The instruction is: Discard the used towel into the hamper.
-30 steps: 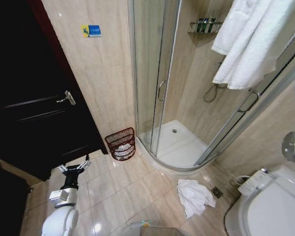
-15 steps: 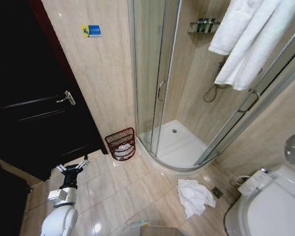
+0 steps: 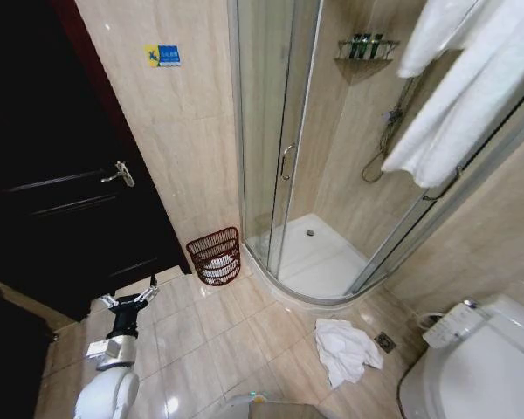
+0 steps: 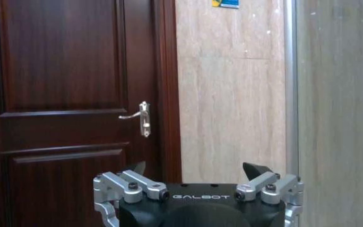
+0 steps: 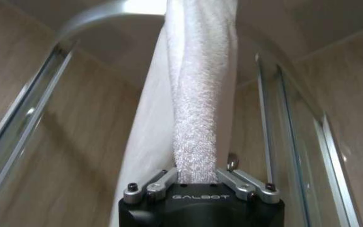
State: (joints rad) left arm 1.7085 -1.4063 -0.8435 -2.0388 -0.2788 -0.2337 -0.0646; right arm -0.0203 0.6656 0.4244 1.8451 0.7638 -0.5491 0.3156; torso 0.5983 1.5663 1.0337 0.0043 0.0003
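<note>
A white towel (image 3: 472,87) hangs down from the upper right in the head view, over the shower's glass. In the right wrist view my right gripper (image 5: 197,177) is shut on a bunched fold of this towel (image 5: 197,94), which runs straight away from the fingers. A second white towel (image 3: 345,349) lies crumpled on the floor tiles by the shower's curb. The hamper (image 3: 216,255), a reddish-brown openwork basket, stands against the wall beside the shower, with something white inside. My left gripper (image 3: 127,298) hangs open low at the left, facing the door (image 4: 196,166).
A dark wooden door (image 3: 61,192) with a metal handle (image 4: 142,118) fills the left. The curved glass shower cabin (image 3: 271,131) stands in the middle. A toilet (image 3: 480,375) sits at the lower right, and a floor drain (image 3: 386,341) lies near it.
The hanging towel has swung right and now hangs narrower. The grey part of the right arm at the right edge has moved down, and only a bit of it still shows. The left arm sank slightly.
</note>
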